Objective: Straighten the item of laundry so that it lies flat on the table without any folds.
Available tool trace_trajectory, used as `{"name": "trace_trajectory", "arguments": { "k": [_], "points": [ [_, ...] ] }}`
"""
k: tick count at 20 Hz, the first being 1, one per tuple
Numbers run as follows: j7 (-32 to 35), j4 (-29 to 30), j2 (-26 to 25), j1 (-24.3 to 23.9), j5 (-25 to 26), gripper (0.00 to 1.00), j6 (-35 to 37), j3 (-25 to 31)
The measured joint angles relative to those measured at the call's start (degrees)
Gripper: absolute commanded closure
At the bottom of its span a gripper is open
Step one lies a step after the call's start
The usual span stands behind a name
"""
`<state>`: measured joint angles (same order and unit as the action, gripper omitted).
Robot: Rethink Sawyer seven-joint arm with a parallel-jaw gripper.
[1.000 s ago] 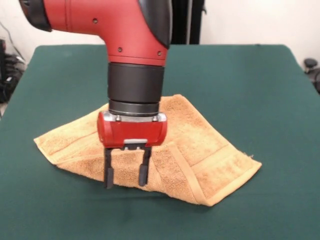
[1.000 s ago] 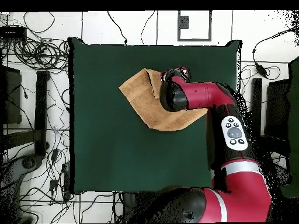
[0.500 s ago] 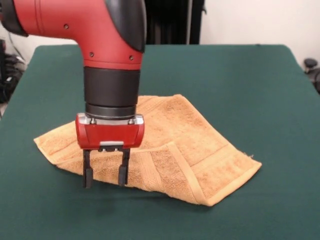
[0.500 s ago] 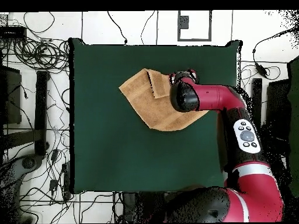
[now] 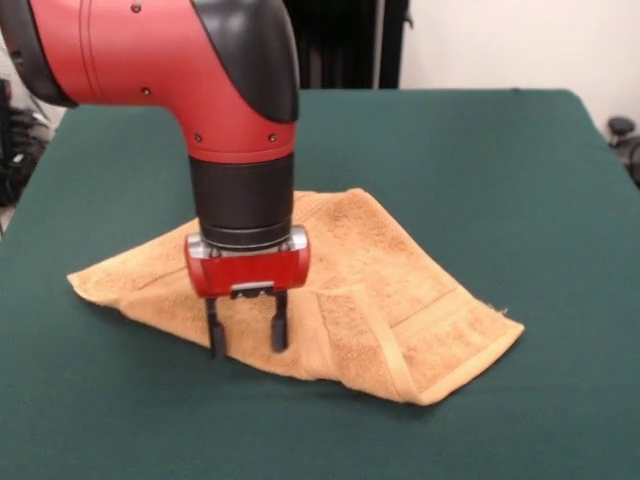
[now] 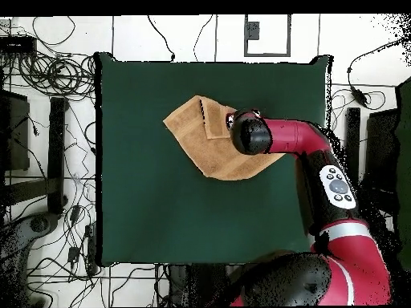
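Note:
The item of laundry (image 5: 390, 270), a tan-orange terry towel, lies on the green table (image 5: 500, 150) left of the middle. Its near part is folded over, and a hemmed band runs slantwise across the flap. My gripper (image 5: 247, 338) hangs at a slight tilt over the towel's near edge, open, with nothing between its two black fingers. The tips reach the cloth's level; I cannot tell whether they touch it. From overhead, the towel (image 6: 201, 136) sits in the table's (image 6: 144, 208) upper middle. The arm's red and black head (image 6: 250, 135) covers its right part and hides the gripper.
Green cloth stretches wide on all sides of the towel. In the overhead view, cables (image 6: 48, 76) and dark equipment lie on the floor off the left table edge. More cables (image 6: 361, 96) lie off the right edge.
Since half a second ago my gripper has shifted right in the front view and slightly farther onto the towel. It is still open. The towel's near fold has barely changed.

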<state>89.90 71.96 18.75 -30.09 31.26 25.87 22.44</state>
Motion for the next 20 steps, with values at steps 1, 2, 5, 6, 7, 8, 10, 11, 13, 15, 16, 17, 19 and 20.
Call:
{"name": "trace_trajectory", "arguments": {
  "k": [1, 2, 5, 6, 7, 8, 10, 11, 13, 15, 16, 17, 19, 20],
  "points": [
    [0.00, 0.21, 0.04, -0.07, -0.38, 0.00, 0.79, 0.27],
    [0.00, 0.56, 0.15, -0.20, -0.84, 0.00, 1.89, 0.65],
    [0.00, 1.47, 0.60, -0.57, -1.76, 0.00, 3.70, 1.48],
    [0.00, 2.18, 1.16, -0.86, -2.20, 0.00, 4.57, 2.20],
    [0.00, 2.50, 1.41, -0.93, -2.37, 0.00, 4.76, 2.39],
    [0.00, 2.82, 1.69, -0.94, -2.46, 0.00, 4.90, 2.53],
    [0.00, 3.29, 2.11, -0.96, -2.56, 0.00, 5.07, 2.72],
    [0.00, 3.44, 2.26, -0.95, -2.58, 0.00, 5.11, 2.78],
    [0.00, 4.28, 3.14, -0.96, -2.61, 0.00, 5.13, 3.05],
    [0.00, 4.88, 3.77, -0.96, -2.75, 0.00, 5.51, 3.29],
    [0.00, 5.00, 3.93, -0.96, -2.78, 0.00, 5.68, 3.35],
    [0.00, 5.11, 4.08, -0.96, -2.81, 0.00, 5.85, 3.40],
    [0.00, 5.54, 4.86, -0.96, -3.06, 0.00, 7.17, 3.67],
    [0.00, 5.73, 5.17, -0.96, -3.13, 0.00, 7.70, 3.72]
  ]
}}
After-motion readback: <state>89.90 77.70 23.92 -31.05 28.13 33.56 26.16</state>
